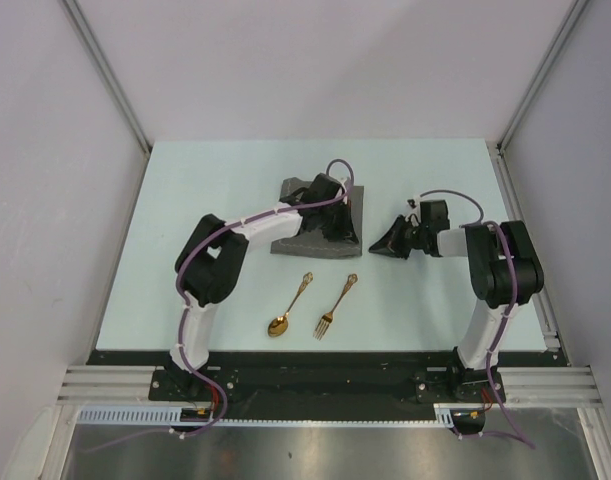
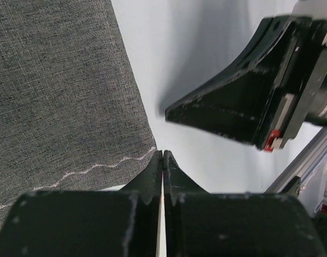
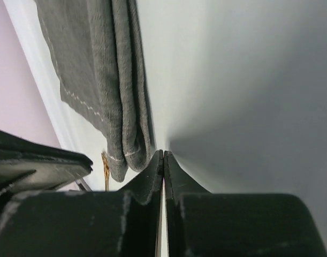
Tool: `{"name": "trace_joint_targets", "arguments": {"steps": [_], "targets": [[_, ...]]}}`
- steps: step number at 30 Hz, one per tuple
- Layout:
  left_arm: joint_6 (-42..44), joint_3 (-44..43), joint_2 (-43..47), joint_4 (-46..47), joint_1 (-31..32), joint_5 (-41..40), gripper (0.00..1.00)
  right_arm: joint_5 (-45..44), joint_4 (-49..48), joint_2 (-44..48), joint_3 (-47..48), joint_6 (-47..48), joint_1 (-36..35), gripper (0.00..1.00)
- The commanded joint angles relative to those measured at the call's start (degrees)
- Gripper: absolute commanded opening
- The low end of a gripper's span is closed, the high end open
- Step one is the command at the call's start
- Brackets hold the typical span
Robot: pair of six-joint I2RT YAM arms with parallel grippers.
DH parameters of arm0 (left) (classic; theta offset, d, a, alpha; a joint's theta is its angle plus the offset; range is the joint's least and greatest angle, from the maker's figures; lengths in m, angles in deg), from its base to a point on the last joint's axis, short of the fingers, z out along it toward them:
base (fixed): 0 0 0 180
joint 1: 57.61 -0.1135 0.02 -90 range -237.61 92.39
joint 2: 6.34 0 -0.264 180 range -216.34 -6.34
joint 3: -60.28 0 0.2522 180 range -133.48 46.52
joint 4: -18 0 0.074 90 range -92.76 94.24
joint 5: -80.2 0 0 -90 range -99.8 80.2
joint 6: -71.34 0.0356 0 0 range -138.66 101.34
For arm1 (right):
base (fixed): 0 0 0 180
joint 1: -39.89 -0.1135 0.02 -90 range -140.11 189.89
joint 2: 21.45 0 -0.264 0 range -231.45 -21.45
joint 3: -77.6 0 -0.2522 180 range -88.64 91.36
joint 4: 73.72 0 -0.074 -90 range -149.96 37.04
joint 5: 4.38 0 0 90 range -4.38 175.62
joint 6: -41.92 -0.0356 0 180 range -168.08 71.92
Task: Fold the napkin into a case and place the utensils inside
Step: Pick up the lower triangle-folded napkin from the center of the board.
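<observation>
The napkin (image 1: 301, 241) is a dark grey cloth, folded and lying at the table's middle. In the left wrist view the napkin (image 2: 61, 96) fills the left side. In the right wrist view the napkin (image 3: 104, 80) shows stacked folded layers. My left gripper (image 1: 340, 232) is at the cloth's right edge, shut, with nothing between its jaws (image 2: 163, 155). My right gripper (image 1: 385, 243) is just right of the cloth, pointing left and also shut on nothing (image 3: 163, 155). The gold spoon (image 1: 287, 308) and gold fork (image 1: 336, 306) lie side by side on the table in front of the napkin.
The pale table (image 1: 185, 200) is walled by grey panels on the left, back and right. A metal rail (image 1: 525, 215) runs along its right edge. The right gripper's body (image 2: 243, 107) hangs close by in the left wrist view. A gold handle tip (image 3: 106, 171) peeks past the cloth.
</observation>
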Motion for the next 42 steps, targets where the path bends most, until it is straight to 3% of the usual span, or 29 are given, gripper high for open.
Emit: {"name": "trace_joint_targets", "arguments": {"steps": [1,7,20,24,26,29,33,38,42], "targets": [[0.5,-0.6,0.7,0.9,-0.2,-2.7,0.0,2.2,-9.6,0.4,-2.2,-1.6,-2.0,0.01],[2.1,0.2,-0.9,1.0,-0.8,-4.9,0.0,2.0,-11.5,-1.6,-2.9,-2.5,-3.2,0.01],[-4.7,-5.8,-10.8,5.6,1.6,2.9,0.0,0.1,-6.1,0.2,-3.4,-0.4,0.9,0.01],[-4.4,-9.4,-11.5,3.8,2.4,3.5,0.0,0.8,-3.6,1.1,-2.5,1.6,2.5,0.03],[-4.3,-8.6,-10.5,3.5,2.3,3.1,0.01,0.6,-2.6,1.9,-2.2,2.6,2.9,0.11],[-3.8,-5.3,-6.4,3.7,1.1,2.6,0.07,0.2,-0.5,3.3,-1.3,4.5,3.0,0.23],[-3.0,0.9,2.9,4.6,-3.0,2.1,0.26,0.5,1.6,4.2,0.0,6.4,2.4,0.35],[-3.0,5.0,8.8,6.4,-10.5,5.0,0.53,0.5,4.0,1.9,2.1,8.8,-1.1,0.45],[-1.8,4.5,8.8,6.4,-15.5,6.4,0.63,-5.5,6.5,1.2,3.5,10.2,-2.5,0.48]]}}
